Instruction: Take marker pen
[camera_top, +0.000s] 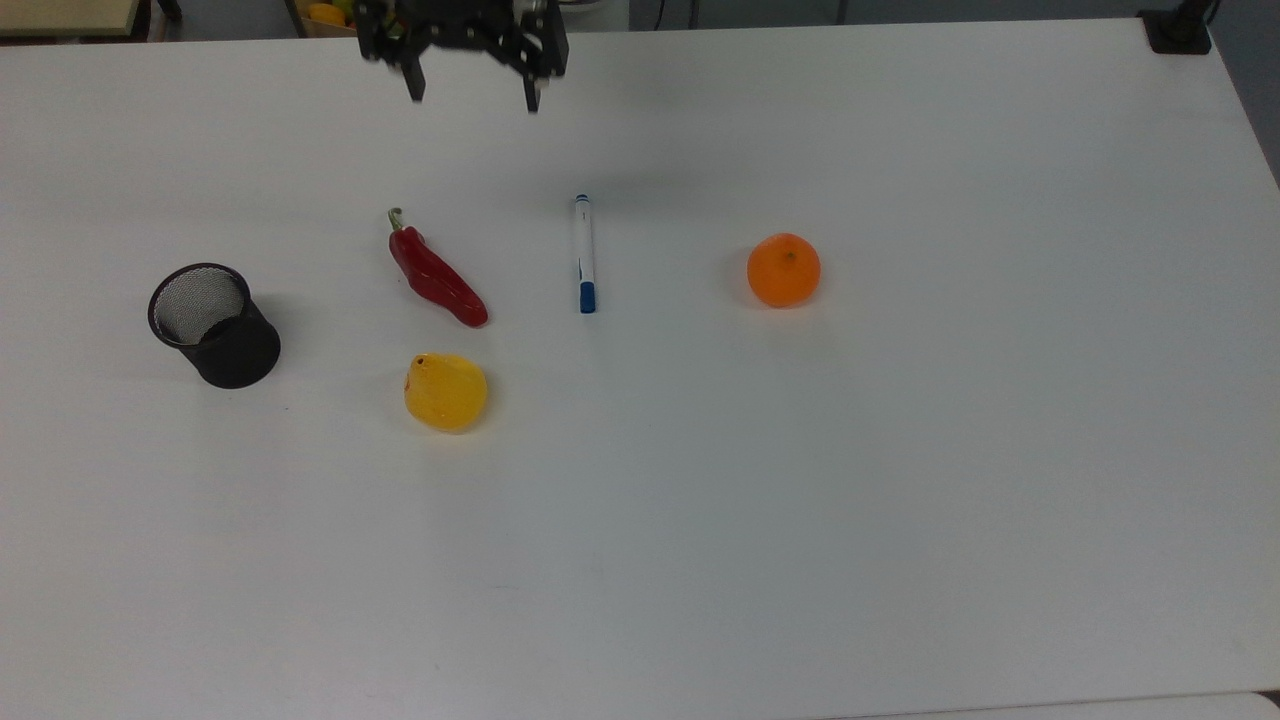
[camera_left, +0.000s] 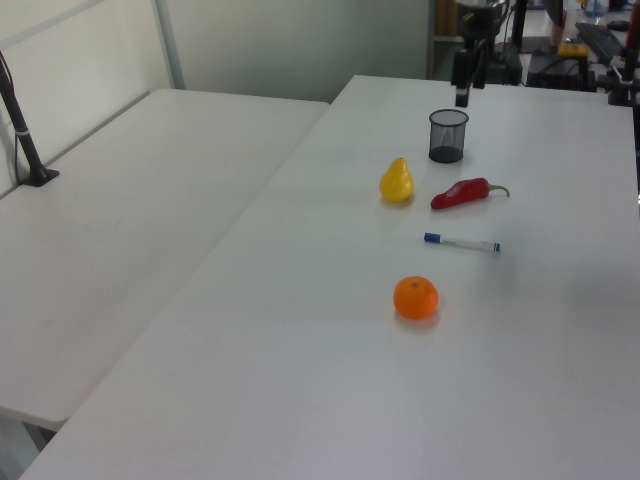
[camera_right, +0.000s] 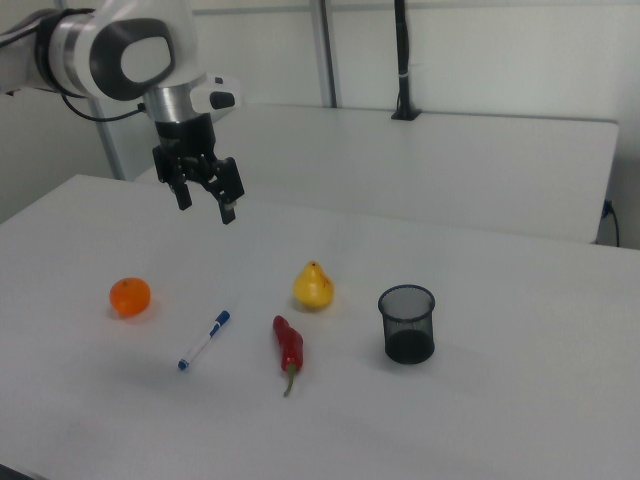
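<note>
The marker pen (camera_top: 584, 253), white with a blue cap, lies flat on the white table (camera_top: 900, 450) between the red chilli (camera_top: 435, 270) and the orange (camera_top: 783, 270). In the top view its cap points to the near side. The same marker pen (camera_left: 461, 242) (camera_right: 204, 340) lies free, touching nothing else. My gripper (camera_top: 473, 95) (camera_right: 207, 208) hangs high above the table, open and empty, well behind the pen near the far edge. In the left view the gripper (camera_left: 462, 95) hovers above the black mesh cup (camera_left: 448, 136).
A yellow pear (camera_top: 445, 392) sits in front of the chilli, and the black mesh cup (camera_top: 213, 325) stands at the top view's left. A box of fruit (camera_top: 375, 15) stands beyond the far edge. A second white table (camera_left: 120, 230) adjoins on the left view's left.
</note>
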